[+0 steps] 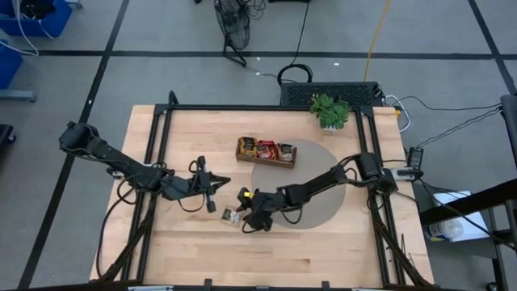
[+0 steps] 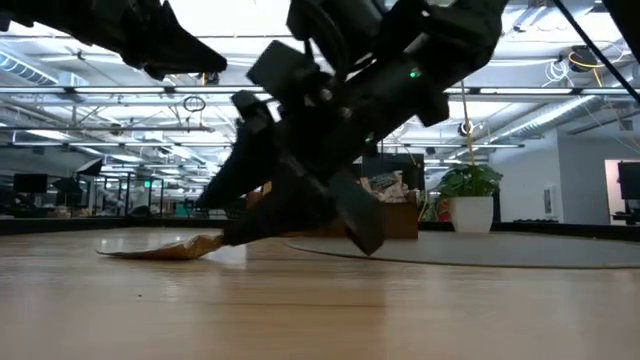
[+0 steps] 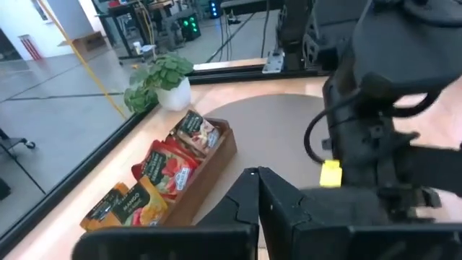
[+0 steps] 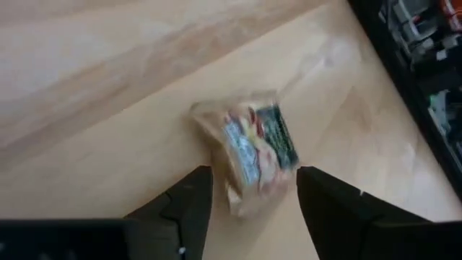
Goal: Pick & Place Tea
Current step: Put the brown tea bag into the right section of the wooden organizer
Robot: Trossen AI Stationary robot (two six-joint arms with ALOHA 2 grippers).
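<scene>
Right hand (image 4: 253,191) is open, fingers straddling a tea sachet (image 4: 253,148) lying flat on the desk (image 4: 86,94) near the tray (image 1: 265,151). Lower fully, centre the sachet, then close. Left hand (image 1: 212,184) waits closed.

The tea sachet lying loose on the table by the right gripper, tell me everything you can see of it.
The tea sachet is a small flat tan paper packet with a printed label in green, red and white. It lies flat on the bare wooden table, outside the tray. The right gripper hovers over it with fingers spread on either side; contact isn't visible.
</scene>
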